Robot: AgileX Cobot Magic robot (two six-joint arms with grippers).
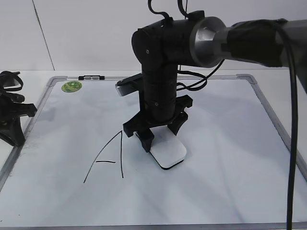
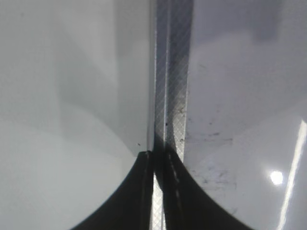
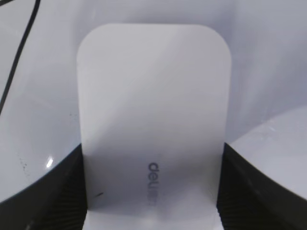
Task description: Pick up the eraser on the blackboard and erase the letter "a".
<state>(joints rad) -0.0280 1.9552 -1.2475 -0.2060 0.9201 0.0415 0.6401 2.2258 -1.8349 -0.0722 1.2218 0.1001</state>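
Note:
The white eraser (image 1: pixel 168 151) lies flat on the blackboard (image 1: pixel 230 143), just right of the capital "A" (image 1: pixel 108 160). My right gripper (image 1: pixel 158 136) points down over the eraser's far end, one finger against each long side. In the right wrist view the eraser (image 3: pixel 153 110) fills the space between the jaws (image 3: pixel 153 191), with grey lettering on top. The small letter "a" does not show in any view. My left gripper (image 2: pixel 157 158) is shut and empty over the board's grey frame (image 2: pixel 170 96). It sits at the board's left edge (image 1: pixel 17 136).
A round green sticker (image 1: pixel 71 86) and a small black-and-white clip (image 1: pixel 91 77) sit at the board's far left corner. A stroke of the capital "A" (image 3: pixel 19 52) shows left of the eraser. Black cables (image 1: pixel 292 120) hang from the right arm.

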